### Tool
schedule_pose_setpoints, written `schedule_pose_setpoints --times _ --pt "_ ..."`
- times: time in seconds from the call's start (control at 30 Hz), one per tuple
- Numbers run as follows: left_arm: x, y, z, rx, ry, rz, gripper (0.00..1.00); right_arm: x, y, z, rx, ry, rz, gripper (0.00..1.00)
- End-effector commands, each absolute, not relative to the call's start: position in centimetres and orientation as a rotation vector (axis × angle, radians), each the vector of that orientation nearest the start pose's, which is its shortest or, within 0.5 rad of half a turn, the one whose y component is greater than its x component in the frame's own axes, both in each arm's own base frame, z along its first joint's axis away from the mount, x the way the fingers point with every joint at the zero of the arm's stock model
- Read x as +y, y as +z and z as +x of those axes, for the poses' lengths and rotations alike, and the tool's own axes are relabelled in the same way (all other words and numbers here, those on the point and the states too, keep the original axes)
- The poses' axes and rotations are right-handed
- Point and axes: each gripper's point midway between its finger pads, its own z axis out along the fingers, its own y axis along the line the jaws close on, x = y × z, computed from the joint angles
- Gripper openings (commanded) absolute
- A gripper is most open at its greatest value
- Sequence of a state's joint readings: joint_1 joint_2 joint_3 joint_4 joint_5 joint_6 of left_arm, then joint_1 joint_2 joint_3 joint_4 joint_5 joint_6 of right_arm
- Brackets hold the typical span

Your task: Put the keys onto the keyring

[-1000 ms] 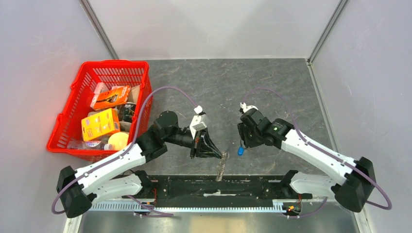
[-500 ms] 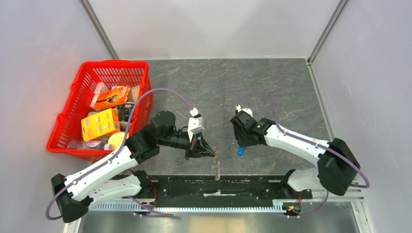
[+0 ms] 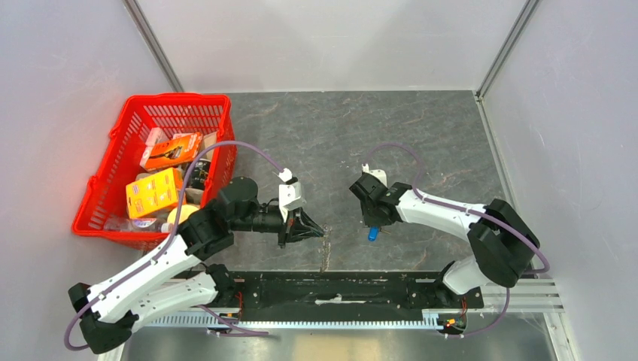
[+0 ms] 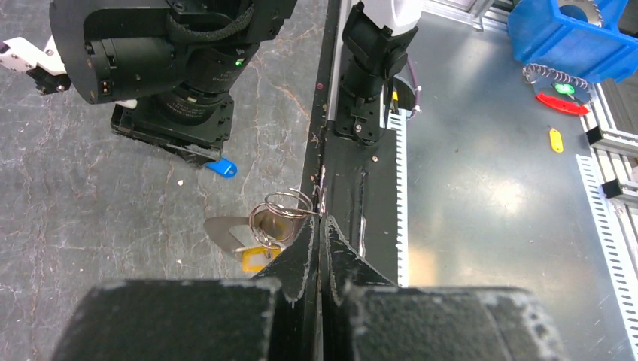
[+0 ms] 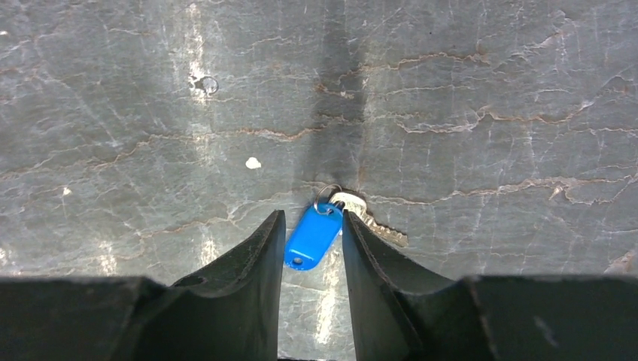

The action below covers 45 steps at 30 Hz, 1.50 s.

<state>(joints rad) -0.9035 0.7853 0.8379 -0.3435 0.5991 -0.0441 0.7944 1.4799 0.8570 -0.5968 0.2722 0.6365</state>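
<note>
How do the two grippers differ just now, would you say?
The left gripper is shut, pinching the keyring; the right gripper is open, straddling the blue key. The left leans sideways; the right points straight down. Only the right sits low over the table.

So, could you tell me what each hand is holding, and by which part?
The left hand is shut on the keyring, pinching its wire loop's edge. The right hand straddles the blue key at its plastic head; a grip cannot be told.
</note>
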Motion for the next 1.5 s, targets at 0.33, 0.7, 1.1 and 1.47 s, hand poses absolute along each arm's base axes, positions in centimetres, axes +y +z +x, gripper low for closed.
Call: schedule_pose_setpoints --times 0.33,0.7,1.1,1.47 --pt "-27.4 27.9 9.1 1.511 -1.170 1.207 0.02 18.2 2.0 22.9 2.671 -0.065 -0.081 0.33" --pt "-27.4 28.0 9.0 1.505 -1.179 1.206 0.02 17.6 2.3 22.5 2.665 -0.088 -0.084 0.18" --pt "-27.5 28.0 9.0 1.503 -1.179 1.206 0.02 17.0 5.3 22.5 2.603 -0.149 -0.113 0.00" --pt "-27.7 28.5 8.4 1.469 -1.223 1.221 0.02 17.5 12.0 20.5 2.540 0.073 -0.182 0.00"
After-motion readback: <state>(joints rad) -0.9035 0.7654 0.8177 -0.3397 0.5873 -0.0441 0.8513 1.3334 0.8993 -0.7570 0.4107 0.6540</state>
